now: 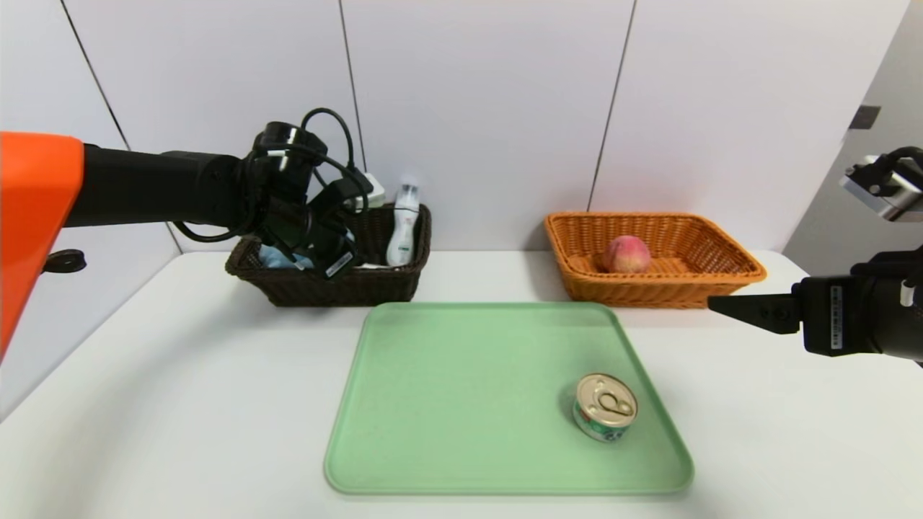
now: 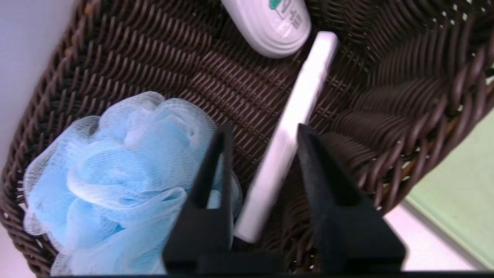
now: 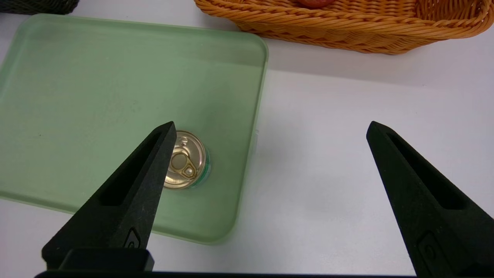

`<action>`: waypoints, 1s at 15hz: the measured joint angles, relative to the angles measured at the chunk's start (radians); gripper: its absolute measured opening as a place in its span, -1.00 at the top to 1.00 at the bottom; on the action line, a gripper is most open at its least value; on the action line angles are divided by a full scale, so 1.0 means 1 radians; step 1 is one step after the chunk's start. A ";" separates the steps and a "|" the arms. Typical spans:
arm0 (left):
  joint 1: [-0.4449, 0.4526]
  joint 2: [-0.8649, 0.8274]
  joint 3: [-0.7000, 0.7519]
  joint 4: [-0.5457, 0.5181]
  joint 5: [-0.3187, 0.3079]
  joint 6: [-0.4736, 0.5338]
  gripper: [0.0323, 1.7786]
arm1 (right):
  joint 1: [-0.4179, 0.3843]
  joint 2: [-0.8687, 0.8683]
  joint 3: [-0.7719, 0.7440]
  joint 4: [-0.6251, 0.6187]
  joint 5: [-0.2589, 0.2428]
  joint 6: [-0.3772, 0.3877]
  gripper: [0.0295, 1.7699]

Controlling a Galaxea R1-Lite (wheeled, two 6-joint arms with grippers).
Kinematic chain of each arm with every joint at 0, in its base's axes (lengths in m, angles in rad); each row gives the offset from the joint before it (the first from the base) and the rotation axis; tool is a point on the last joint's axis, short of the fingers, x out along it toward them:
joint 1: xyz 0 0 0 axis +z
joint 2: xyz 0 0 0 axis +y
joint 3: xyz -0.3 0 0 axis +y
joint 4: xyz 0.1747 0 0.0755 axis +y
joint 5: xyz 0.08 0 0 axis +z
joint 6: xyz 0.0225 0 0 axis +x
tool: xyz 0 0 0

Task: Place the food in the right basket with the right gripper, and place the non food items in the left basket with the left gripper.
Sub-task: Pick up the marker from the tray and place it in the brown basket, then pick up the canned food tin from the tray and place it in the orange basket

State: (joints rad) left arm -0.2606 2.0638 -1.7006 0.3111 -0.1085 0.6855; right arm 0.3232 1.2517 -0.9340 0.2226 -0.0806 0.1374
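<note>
Your left pincer [image 2: 262, 133] hangs spread inside the dark basket [image 2: 405, 116], the white marker [image 2: 289, 127] lying loose between its fingers, long axis toward the bottle [image 2: 270, 23]. Your right pincer [image 3: 270, 127] is spread wide above the counter [image 3: 328, 154].

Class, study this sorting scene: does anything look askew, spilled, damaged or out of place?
Nothing stands out. The white bottle leans against the dark basket's wall beside the bath puff and marker; the peach sits in the orange basket; the can stands upright on the tray.

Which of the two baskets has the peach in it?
The orange-tan basket on the robot's right holds the peach. The dark brown basket on the left holds the white bottle instead.
</note>
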 joint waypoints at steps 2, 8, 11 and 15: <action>0.001 -0.004 -0.002 -0.018 0.000 -0.019 0.01 | 0.000 0.000 0.001 0.000 0.000 0.000 -0.92; 0.003 -0.080 -0.093 -0.026 0.046 -0.337 -0.49 | 0.001 -0.004 -0.023 0.014 0.033 -0.002 -0.92; 0.000 -0.190 -0.030 0.024 0.085 -0.479 -0.63 | 0.006 -0.002 -0.088 0.086 0.065 -0.005 -0.92; -0.011 -0.407 0.226 0.072 0.097 -0.589 -0.74 | 0.046 0.021 -0.204 0.227 0.100 -0.012 -0.92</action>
State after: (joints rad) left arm -0.2721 1.6564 -1.4749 0.3832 -0.0115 0.0970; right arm 0.3694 1.2728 -1.1385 0.4498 0.0196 0.1251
